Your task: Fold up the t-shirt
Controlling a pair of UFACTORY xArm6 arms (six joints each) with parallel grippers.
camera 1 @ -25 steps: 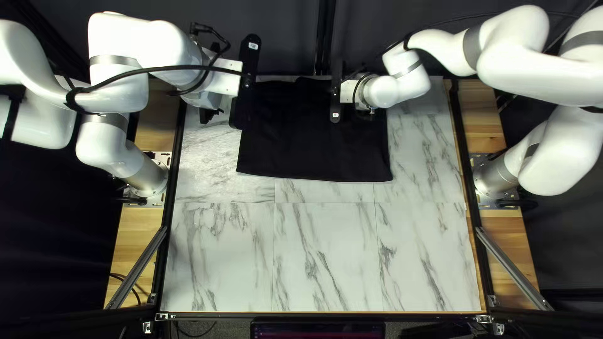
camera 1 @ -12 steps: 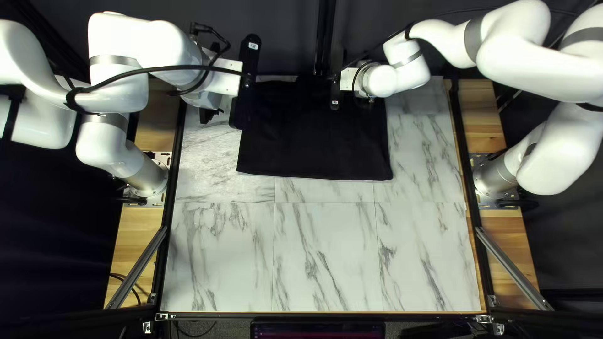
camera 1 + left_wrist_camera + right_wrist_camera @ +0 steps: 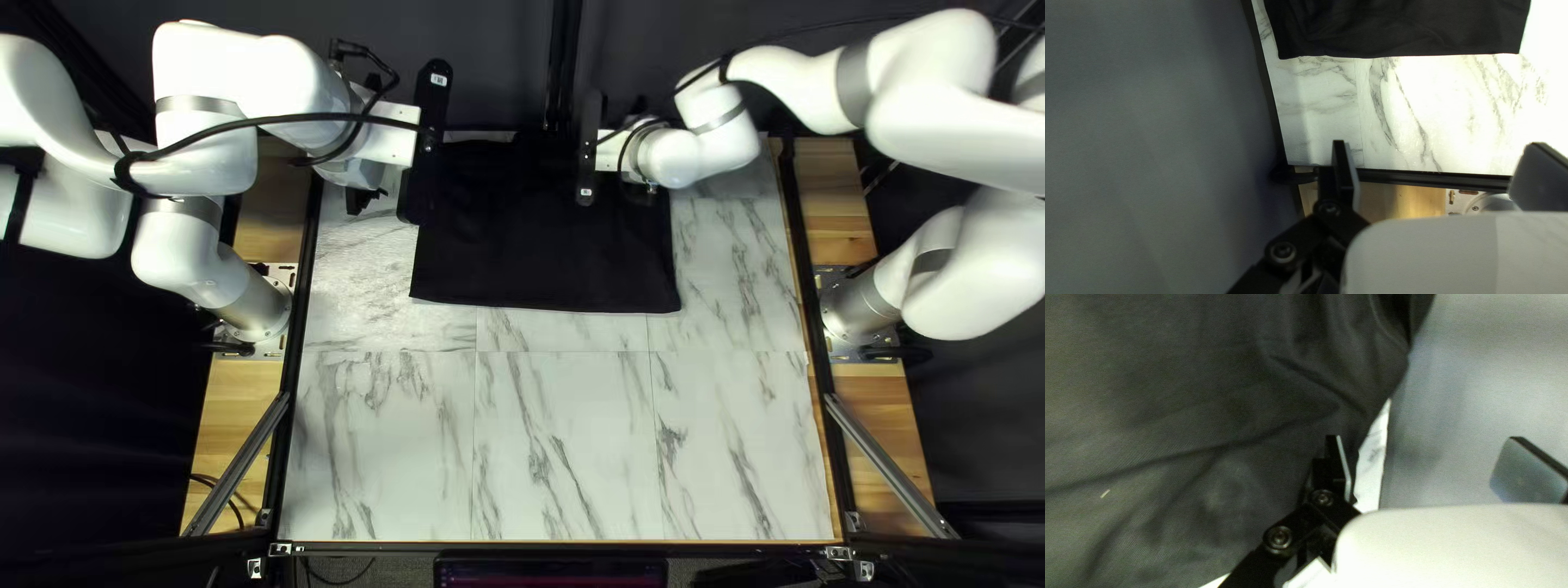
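The black t-shirt point(image 3: 544, 250) lies on the far half of the table, its near edge fairly straight. In the top left view my left gripper point(image 3: 427, 142) is raised by its left edge, and my right gripper point(image 3: 590, 148) is over its far part. The left wrist view has the left gripper point(image 3: 1434, 163) open, nothing between its fingers, with the shirt point(image 3: 1399, 27) ahead. Open too, the right gripper point(image 3: 1421, 471) in the right wrist view has one finger over the shirt point(image 3: 1235, 403) near its edge, the other beyond it.
The marble-patterned table point(image 3: 555, 436) has a dark frame around it. A dark curtain point(image 3: 490, 65) hangs behind the far edge. Wooden strips point(image 3: 240, 414) run along both sides, carrying the arm bases.
My right gripper moved slightly toward the far edge, then back a little nearer and to the right. The left arm and the shirt look the same.
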